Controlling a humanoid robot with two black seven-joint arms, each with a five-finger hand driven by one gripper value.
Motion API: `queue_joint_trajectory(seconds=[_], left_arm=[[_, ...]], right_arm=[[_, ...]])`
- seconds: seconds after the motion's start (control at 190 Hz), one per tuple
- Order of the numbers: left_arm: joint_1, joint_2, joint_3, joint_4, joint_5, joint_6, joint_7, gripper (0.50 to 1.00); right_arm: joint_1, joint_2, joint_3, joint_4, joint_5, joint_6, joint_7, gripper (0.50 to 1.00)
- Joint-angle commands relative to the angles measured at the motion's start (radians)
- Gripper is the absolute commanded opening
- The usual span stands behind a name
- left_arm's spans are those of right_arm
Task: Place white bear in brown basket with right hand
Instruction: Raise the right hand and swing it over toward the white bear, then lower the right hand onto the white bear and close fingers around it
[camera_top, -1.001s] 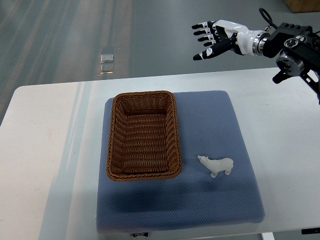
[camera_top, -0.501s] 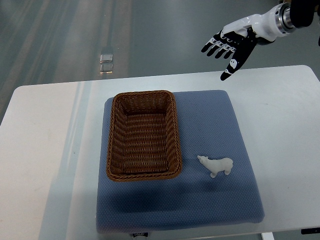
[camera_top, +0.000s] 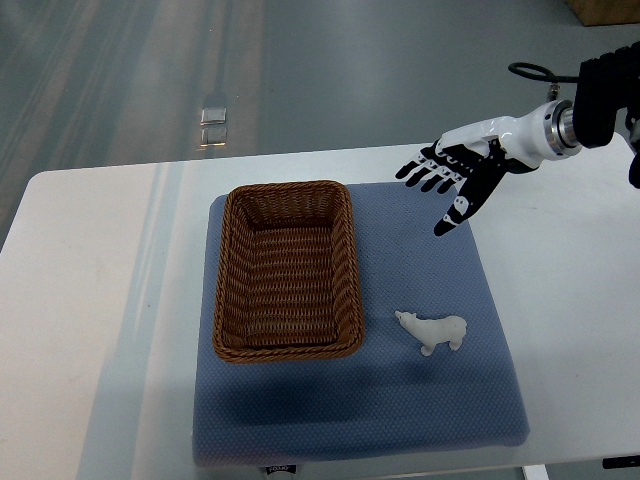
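Observation:
A small white bear (camera_top: 433, 331) stands on the blue mat (camera_top: 400, 400), just right of the brown wicker basket (camera_top: 287, 270), which holds nothing. My right hand (camera_top: 446, 180) hovers over the mat's far right corner, well beyond the bear. Its black-and-white fingers (camera_top: 418, 171) are spread and hold nothing. The arm comes in from the right edge. No left arm shows.
The blue mat lies on a white table (camera_top: 80, 300). A small shiny object (camera_top: 212, 125) sits on the grey floor beyond the table. A brown box corner (camera_top: 605, 10) shows at the top right.
My right hand has come down and toward me, from above the floor beyond the table to over the mat's far right corner. Bear and basket have not moved.

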Motion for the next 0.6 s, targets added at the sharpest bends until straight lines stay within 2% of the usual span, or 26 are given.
queue_joint_trajectory(seconds=[0.0, 0.174, 0.311, 0.596], left_arm=[[0.000, 0.000, 0.000, 0.000, 0.000, 0.001, 0.000, 1.000], [0.000, 0.000, 0.000, 0.000, 0.000, 0.001, 0.000, 1.000], [0.000, 0.000, 0.000, 0.002, 0.000, 0.001, 0.000, 1.000], [0.000, 0.000, 0.000, 0.005, 0.000, 0.001, 0.000, 1.000]], right_arm=[[-0.067, -0.004, 0.027, 0.031, -0.026, -0.011, 0.013, 0.919], [-0.199, -0.001, 0.083, 0.050, -0.100, -0.031, 0.028, 0.917], [-0.261, -0.003, 0.092, 0.079, -0.146, -0.039, 0.054, 0.915], [-0.376, 0.000, 0.158, 0.096, -0.204, -0.049, 0.056, 0.913]])
